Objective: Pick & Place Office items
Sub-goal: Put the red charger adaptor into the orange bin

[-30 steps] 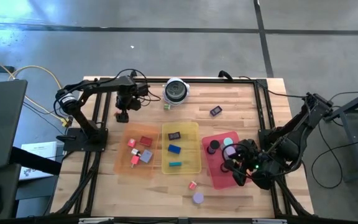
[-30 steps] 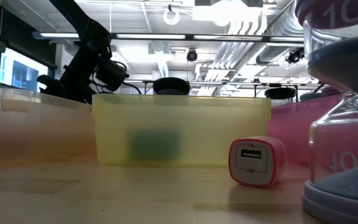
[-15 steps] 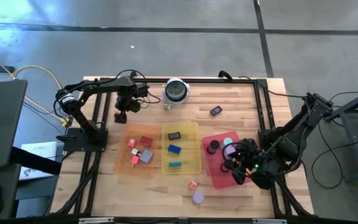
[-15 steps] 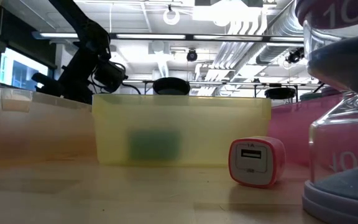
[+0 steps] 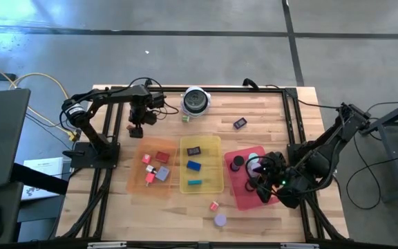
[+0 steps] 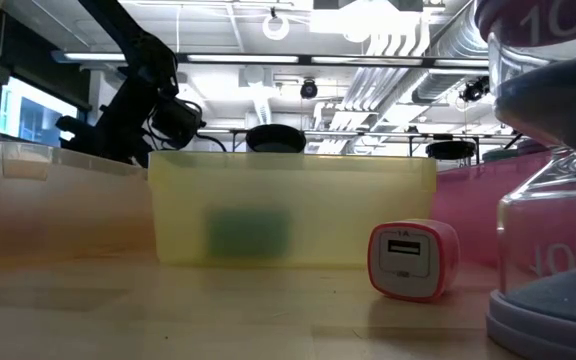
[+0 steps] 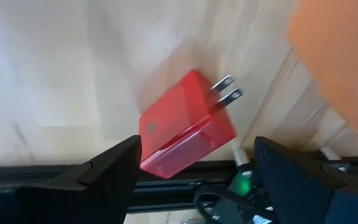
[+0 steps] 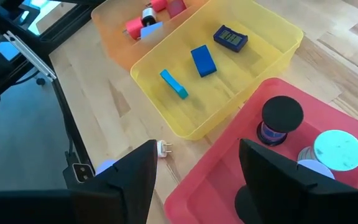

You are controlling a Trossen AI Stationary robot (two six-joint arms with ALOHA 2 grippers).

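The yellow tray sits mid-table, the orange tray just left, the red tray right; beyond it, seemingly a silver-and-black round object.

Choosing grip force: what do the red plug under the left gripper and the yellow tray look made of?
Red plug: likely glossy hard plastic, with sheen on its faces and two metal prongs. Yellow tray: thin translucent plastic, probably; the wood shows through its walls.

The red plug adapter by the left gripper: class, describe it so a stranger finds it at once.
Start at the orange tray, then go toward the table's far left corner. On bare wood under the open left gripper lies the red plug adapter. It shows two metal prongs.
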